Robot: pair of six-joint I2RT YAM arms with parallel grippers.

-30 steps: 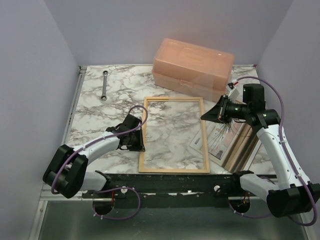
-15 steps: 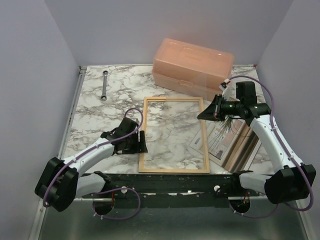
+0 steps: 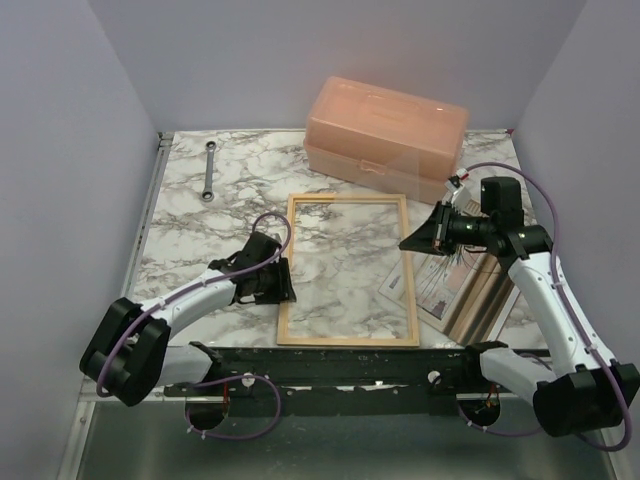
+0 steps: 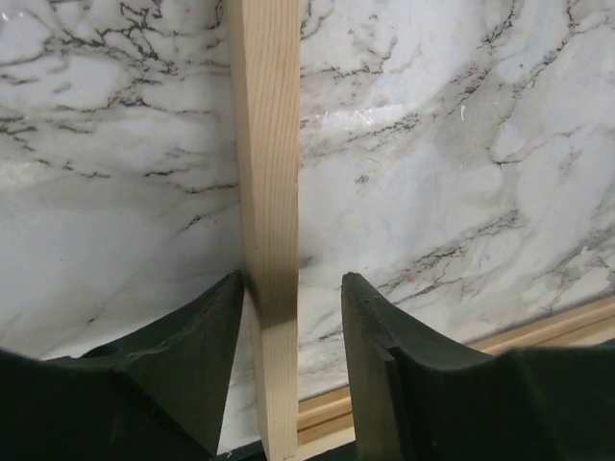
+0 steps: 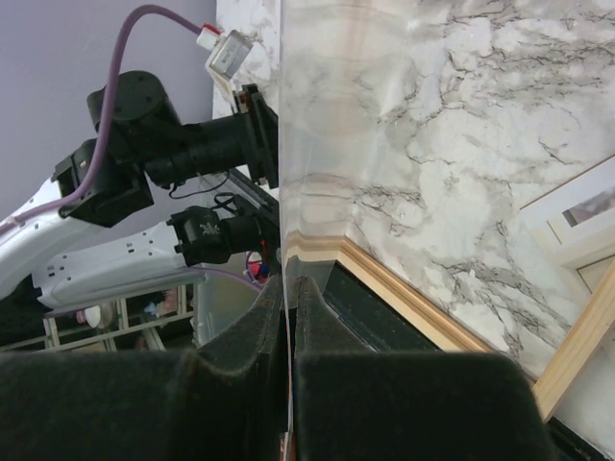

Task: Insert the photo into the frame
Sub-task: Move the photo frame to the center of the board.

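Observation:
The frame (image 3: 347, 340) lies flat mid-table, thin pine moulding around bare marble. My left gripper (image 3: 283, 283) is open and straddles the frame's left rail (image 4: 269, 192); the left finger (image 4: 207, 336) touches the wood and the right finger (image 4: 370, 336) stands apart from it. My right gripper (image 3: 408, 241) hovers at the frame's right rail, shut on a thin clear sheet (image 5: 317, 144) that runs edge-on between its fingers (image 5: 259, 327). The photo (image 3: 435, 285), a pale print of a spindly plant, lies face up right of the frame.
A brown backing panel (image 3: 488, 290) lies under the photo at the right. A peach plastic box (image 3: 385, 135) stands at the back. A wrench (image 3: 209, 170) rests at the back left. Purple walls close in both sides.
My left gripper has opened around the frame's left rail. The right gripper barely moved, still holding the clear sheet. The frame has not moved.

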